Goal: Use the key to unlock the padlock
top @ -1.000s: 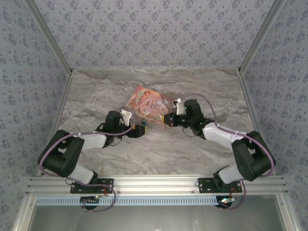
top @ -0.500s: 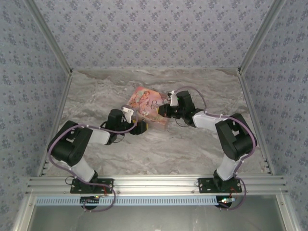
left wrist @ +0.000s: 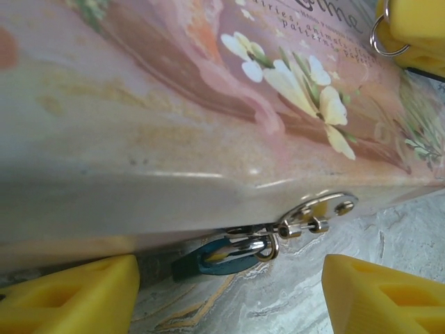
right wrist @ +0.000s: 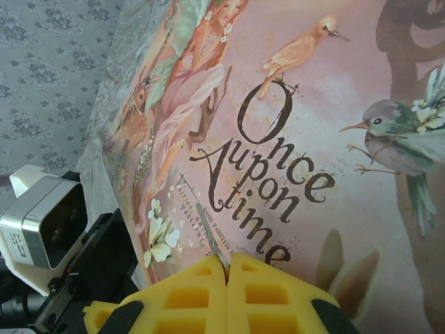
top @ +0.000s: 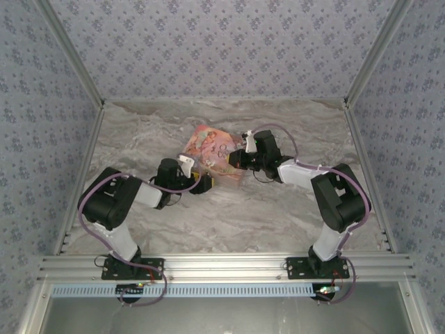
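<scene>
A tiny blue padlock (left wrist: 212, 259) hangs from a silver hasp (left wrist: 316, 212) on the side wall of a pink illustrated tin (left wrist: 174, 104). Its body sits low, just above the marble table (left wrist: 292, 278). The left gripper (left wrist: 229, 296) faces the padlock with its yellow fingers (left wrist: 69, 292) spread wide, one on either side, touching nothing. Over the tin's lid, lettered "Once upon", the right gripper (right wrist: 227, 268) has its yellow pads pressed together on a thin metal key (right wrist: 211, 233), whose blade points out from between them across the lid. From overhead, both arms reach inward and meet at the tin (top: 208, 145) near the middle of the table.
</scene>
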`<move>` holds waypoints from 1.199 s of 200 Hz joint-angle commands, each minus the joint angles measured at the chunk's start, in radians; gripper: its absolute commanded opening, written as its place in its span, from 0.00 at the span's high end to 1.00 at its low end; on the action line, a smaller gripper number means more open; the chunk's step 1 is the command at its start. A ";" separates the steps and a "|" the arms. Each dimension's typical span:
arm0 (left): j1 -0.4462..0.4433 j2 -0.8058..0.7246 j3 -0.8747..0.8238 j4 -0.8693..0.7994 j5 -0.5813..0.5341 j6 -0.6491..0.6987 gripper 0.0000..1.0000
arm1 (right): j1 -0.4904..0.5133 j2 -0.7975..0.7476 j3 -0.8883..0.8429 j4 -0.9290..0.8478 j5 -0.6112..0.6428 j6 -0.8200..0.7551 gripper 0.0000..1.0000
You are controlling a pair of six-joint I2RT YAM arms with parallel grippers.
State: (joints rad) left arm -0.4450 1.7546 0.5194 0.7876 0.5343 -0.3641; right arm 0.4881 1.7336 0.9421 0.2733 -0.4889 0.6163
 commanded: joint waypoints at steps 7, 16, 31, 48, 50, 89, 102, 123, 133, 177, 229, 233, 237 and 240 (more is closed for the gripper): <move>0.006 0.017 0.028 0.000 -0.027 0.073 0.32 | 0.008 0.040 0.001 -0.115 0.040 -0.030 1.00; 0.008 0.017 0.033 -0.013 -0.031 0.087 0.33 | 0.010 0.040 0.001 -0.114 0.038 -0.032 1.00; 0.008 0.021 0.043 -0.022 -0.026 0.097 0.35 | 0.011 0.041 0.003 -0.114 0.039 -0.032 1.00; 0.008 0.032 0.058 -0.025 -0.007 0.099 0.38 | 0.014 0.042 0.005 -0.114 0.039 -0.034 1.00; 0.008 0.032 0.061 -0.025 -0.004 0.099 0.38 | 0.014 0.041 0.005 -0.114 0.039 -0.034 1.00; 0.002 0.057 0.080 -0.025 0.024 0.079 0.45 | 0.015 0.041 0.004 -0.114 0.039 -0.034 1.00; -0.003 0.062 0.082 -0.019 0.030 0.068 0.47 | 0.015 0.043 0.006 -0.111 0.038 -0.034 1.00; -0.017 0.066 0.089 -0.017 0.033 0.058 0.49 | 0.015 0.044 0.003 -0.111 0.038 -0.033 1.00; -0.024 0.066 0.093 -0.020 0.030 0.056 0.51 | 0.017 0.044 0.003 -0.111 0.039 -0.033 1.00; -0.041 0.062 0.107 -0.019 0.008 0.021 0.52 | 0.017 0.043 0.000 -0.106 0.038 -0.031 1.00; -0.051 0.060 0.127 -0.029 -0.054 -0.018 0.60 | 0.021 0.041 -0.003 -0.098 0.033 -0.030 1.00; -0.052 0.060 0.128 -0.028 -0.054 -0.020 0.61 | 0.022 0.040 -0.003 -0.098 0.033 -0.029 1.00; -0.052 0.060 0.128 -0.027 -0.056 -0.023 0.61 | 0.022 0.040 -0.005 -0.098 0.033 -0.029 1.00; -0.052 0.059 0.128 -0.027 -0.060 -0.026 0.62 | 0.021 0.040 -0.005 -0.096 0.033 -0.030 1.00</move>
State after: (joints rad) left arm -0.4805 1.8050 0.6056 0.7170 0.4843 -0.3653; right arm 0.4934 1.7348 0.9512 0.2626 -0.4625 0.6006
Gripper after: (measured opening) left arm 0.398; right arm 0.060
